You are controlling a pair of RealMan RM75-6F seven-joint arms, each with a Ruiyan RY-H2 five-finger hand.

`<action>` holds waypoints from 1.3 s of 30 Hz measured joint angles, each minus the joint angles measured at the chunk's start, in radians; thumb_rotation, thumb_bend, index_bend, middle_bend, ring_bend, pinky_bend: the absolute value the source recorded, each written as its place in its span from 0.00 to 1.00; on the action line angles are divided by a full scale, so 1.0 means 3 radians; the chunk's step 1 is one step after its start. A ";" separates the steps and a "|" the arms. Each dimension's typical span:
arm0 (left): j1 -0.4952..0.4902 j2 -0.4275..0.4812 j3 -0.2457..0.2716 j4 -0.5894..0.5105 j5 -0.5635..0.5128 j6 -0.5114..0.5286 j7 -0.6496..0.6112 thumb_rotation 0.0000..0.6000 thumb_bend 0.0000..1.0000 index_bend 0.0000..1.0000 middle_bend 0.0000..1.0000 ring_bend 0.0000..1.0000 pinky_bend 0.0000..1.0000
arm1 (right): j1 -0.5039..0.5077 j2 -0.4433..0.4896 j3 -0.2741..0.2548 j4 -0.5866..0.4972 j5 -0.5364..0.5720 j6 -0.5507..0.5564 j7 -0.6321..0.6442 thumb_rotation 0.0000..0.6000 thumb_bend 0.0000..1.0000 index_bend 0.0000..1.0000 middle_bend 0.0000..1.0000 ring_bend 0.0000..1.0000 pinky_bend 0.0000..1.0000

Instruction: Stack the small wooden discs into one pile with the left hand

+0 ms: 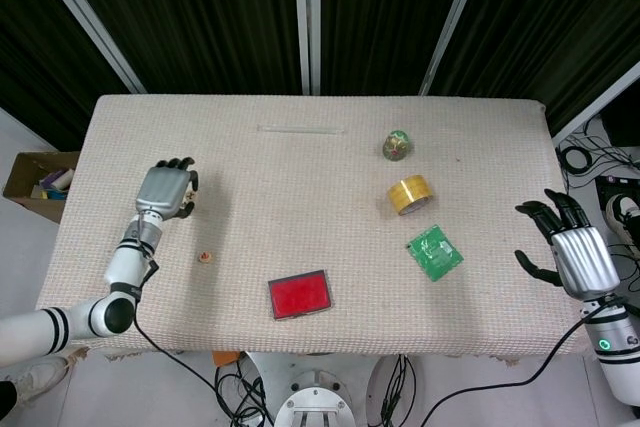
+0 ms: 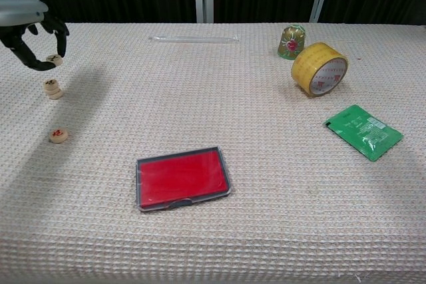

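My left hand [image 2: 26,24] hangs at the far left above the table and pinches a small wooden disc [image 2: 55,60] between thumb and fingertip. Just below and towards me stands a short pile of two discs [image 2: 52,88]. A single disc with a red mark [image 2: 58,135] lies nearer the front, also seen as a disc [image 1: 205,258] in the head view. There my left hand [image 1: 165,190] covers the pile. My right hand [image 1: 575,255] hovers off the table's right edge, fingers spread and holding nothing.
A red flat case [image 2: 182,178] lies front of centre. At the right are a yellow tape roll [image 2: 319,68], a green packet [image 2: 363,131] and a small green ornament [image 2: 291,38]. A clear tube [image 2: 193,38] lies along the back. A cardboard box [image 1: 35,182] sits on the floor left.
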 measured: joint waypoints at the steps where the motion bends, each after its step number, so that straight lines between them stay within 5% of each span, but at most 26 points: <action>1: 0.0005 -0.0005 0.0008 0.0016 -0.0007 -0.0006 -0.0003 1.00 0.42 0.50 0.15 0.14 0.20 | 0.0002 -0.0001 0.0000 -0.0001 -0.0004 0.0000 -0.0002 1.00 0.23 0.25 0.26 0.05 0.14; 39: 0.0031 -0.0210 0.0053 0.0417 -0.0141 -0.0191 -0.0059 1.00 0.39 0.46 0.15 0.14 0.20 | -0.0017 0.0031 0.0003 -0.0089 0.0027 0.0002 -0.0087 1.00 0.23 0.25 0.26 0.05 0.14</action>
